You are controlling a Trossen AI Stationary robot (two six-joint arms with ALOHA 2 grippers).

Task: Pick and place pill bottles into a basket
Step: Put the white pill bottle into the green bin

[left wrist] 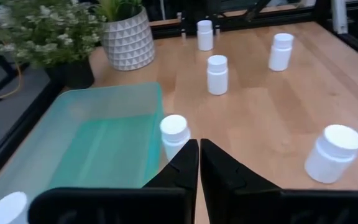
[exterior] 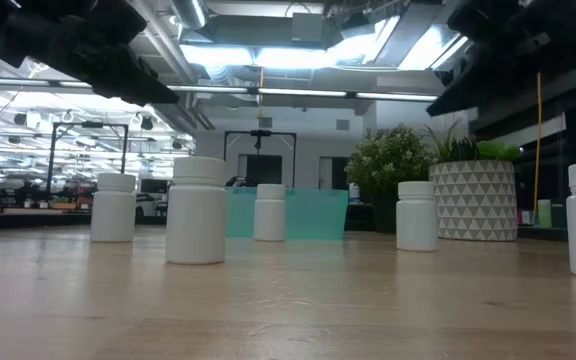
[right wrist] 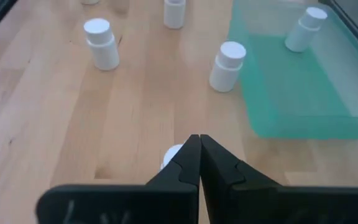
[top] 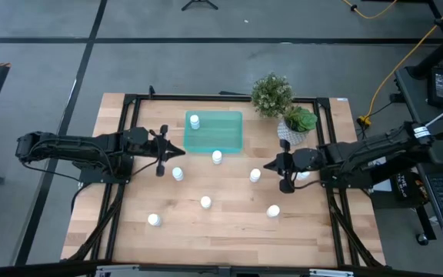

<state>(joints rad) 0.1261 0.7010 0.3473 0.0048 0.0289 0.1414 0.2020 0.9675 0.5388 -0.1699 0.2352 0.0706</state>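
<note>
1 pill bottle (top: 194,121) stands unlabelled inside the basket (top: 225,137).

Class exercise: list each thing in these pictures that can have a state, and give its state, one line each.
Basket: holds one upright bottle.
Bottle by the basket's edge: upright, outside.
Other table bottles: upright, outside.
Left gripper: shut, empty.
Right gripper: shut, empty.

A white patterned plant pot (top: 292,132) beside a bushy plant (top: 271,94).
</note>
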